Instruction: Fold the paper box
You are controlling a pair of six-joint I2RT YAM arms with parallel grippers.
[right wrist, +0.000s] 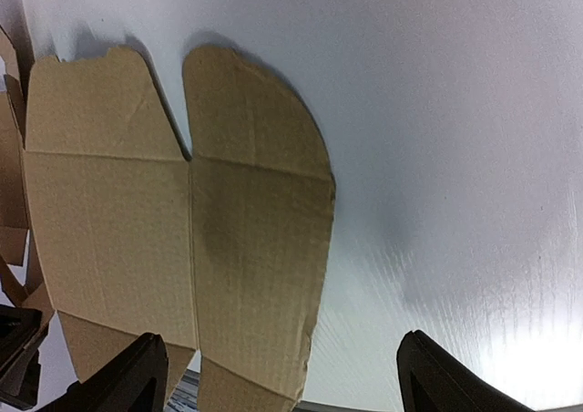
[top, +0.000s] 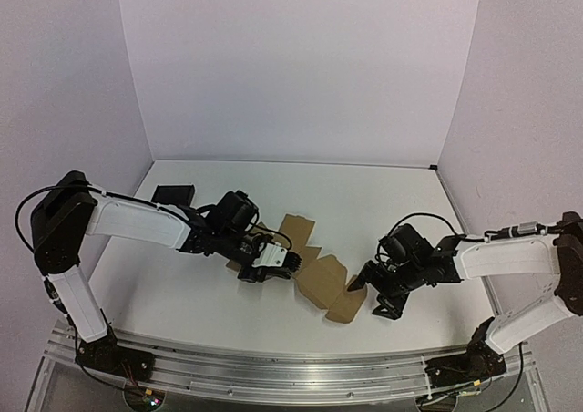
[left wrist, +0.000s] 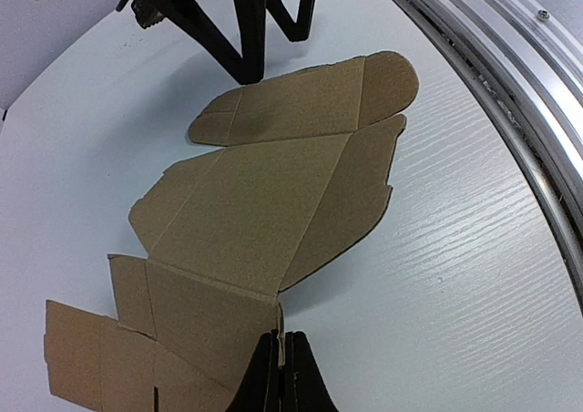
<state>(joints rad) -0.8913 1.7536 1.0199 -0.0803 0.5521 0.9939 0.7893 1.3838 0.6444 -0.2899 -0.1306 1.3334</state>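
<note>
The paper box (top: 317, 275) is a flat brown die-cut cardboard sheet, creased in places but not closed into a box. It lies on the white table (top: 364, 202), near the front edge and between the two arms.

The left gripper (top: 290, 264) reaches in from the left, and its black fingers (left wrist: 264, 380) are pressed together on a thin edge of the sheet. In the left wrist view a panel rises from that pinch along a fold line, and the rest of the cardboard (left wrist: 273, 202) spreads away across the table to a rounded flap at the far end.

The right gripper (top: 369, 295) hangs over the sheet's right end. Its fingers (right wrist: 127, 375) are spread wide apart and grip nothing. In the right wrist view, the rounded flap (right wrist: 246, 230) lies flat on the table under the gap between them, with a squarer panel beside it.

A small black rectangular block (top: 173, 194) sits well apart from the sheet, near the table's far left corner. A metal rail (top: 273, 366) runs along the near edge, where both arm bases are bolted.
</note>
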